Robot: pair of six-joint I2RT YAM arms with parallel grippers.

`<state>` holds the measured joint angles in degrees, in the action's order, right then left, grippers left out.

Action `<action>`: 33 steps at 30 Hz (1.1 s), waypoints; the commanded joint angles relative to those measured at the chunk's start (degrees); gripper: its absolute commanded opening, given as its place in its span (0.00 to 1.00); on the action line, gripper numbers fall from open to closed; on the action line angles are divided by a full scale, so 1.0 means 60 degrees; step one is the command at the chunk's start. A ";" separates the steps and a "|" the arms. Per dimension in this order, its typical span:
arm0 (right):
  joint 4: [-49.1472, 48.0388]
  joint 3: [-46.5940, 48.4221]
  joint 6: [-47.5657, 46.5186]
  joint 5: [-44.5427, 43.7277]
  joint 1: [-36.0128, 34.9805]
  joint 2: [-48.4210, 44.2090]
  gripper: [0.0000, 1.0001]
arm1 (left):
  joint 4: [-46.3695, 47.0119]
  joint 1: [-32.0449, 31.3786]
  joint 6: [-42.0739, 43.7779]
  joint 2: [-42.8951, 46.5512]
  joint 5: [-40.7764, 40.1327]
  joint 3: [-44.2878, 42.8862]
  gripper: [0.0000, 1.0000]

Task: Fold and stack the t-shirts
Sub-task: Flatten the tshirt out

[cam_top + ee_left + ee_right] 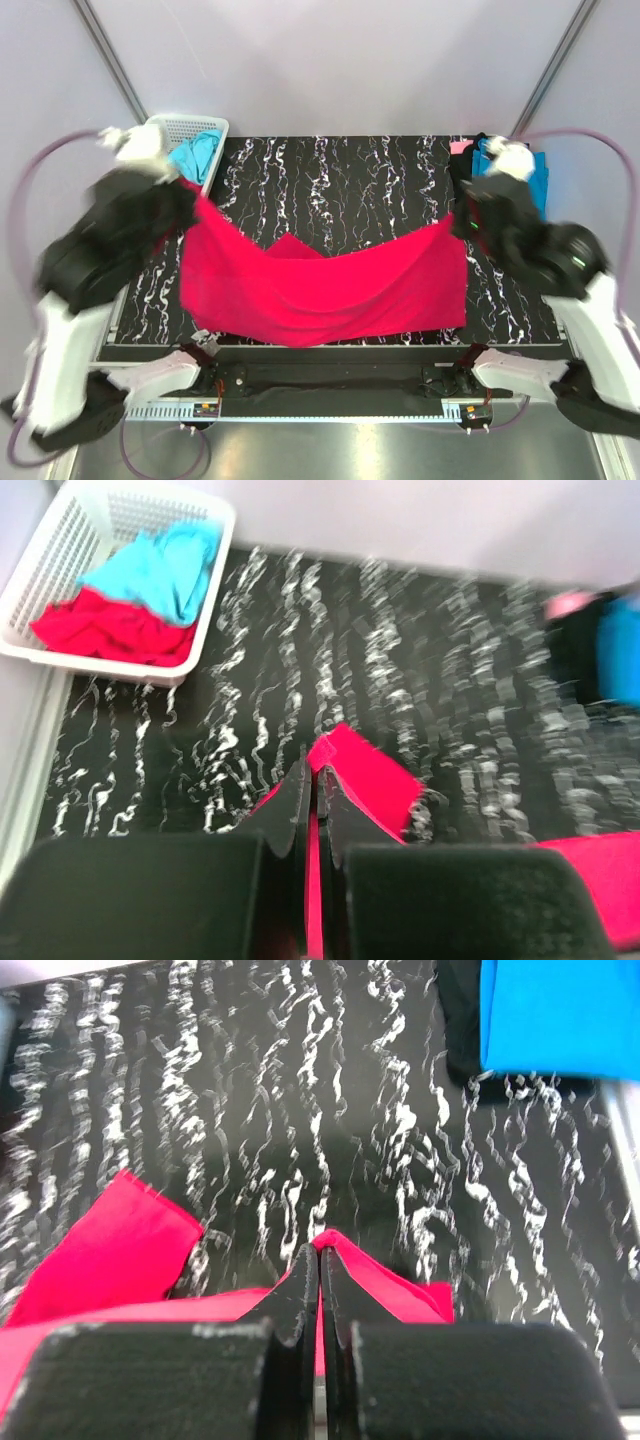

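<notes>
A crimson red t-shirt [330, 285] hangs stretched between both grippers above the black marbled table [350, 180], its lower edge near the table's front. My left gripper [190, 195] is shut on its left top corner; the red cloth [365, 770] shows between the closed jaws in the left wrist view, gripper [312, 770]. My right gripper [462, 225] is shut on the right top corner, gripper [320, 1255], red cloth [385, 1280]. A turquoise and black folded stack [520, 170] lies at the back right; it also shows in the right wrist view [560, 1015].
A white lattice basket [190, 128] at the back left holds turquoise and red shirts [150, 590]. A pink cloth [460, 147] peeks out by the right stack. Grey walls and slanted metal poles stand behind the table.
</notes>
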<state>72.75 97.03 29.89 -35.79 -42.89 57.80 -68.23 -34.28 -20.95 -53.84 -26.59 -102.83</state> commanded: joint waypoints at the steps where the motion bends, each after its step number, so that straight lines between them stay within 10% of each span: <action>1: -0.1430 0.0759 -0.1039 -0.0923 0.0408 0.1540 0.00 | 0.1102 0.0322 0.0050 -0.2473 -0.0680 -0.0291 0.00; 11: -0.2720 0.2021 -0.2711 -0.1066 0.1773 0.2847 0.00 | 0.0429 0.2211 -0.0111 -0.4298 -0.1150 -0.2873 0.00; 33: -0.2281 0.1655 -0.3311 0.0853 0.1773 -0.0977 0.00 | 0.0676 0.2535 0.0869 0.0083 -0.0709 -0.2857 0.00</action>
<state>59.90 106.80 11.64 -31.79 -32.56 50.65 -69.30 -19.18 -18.35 -54.35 -27.70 -118.43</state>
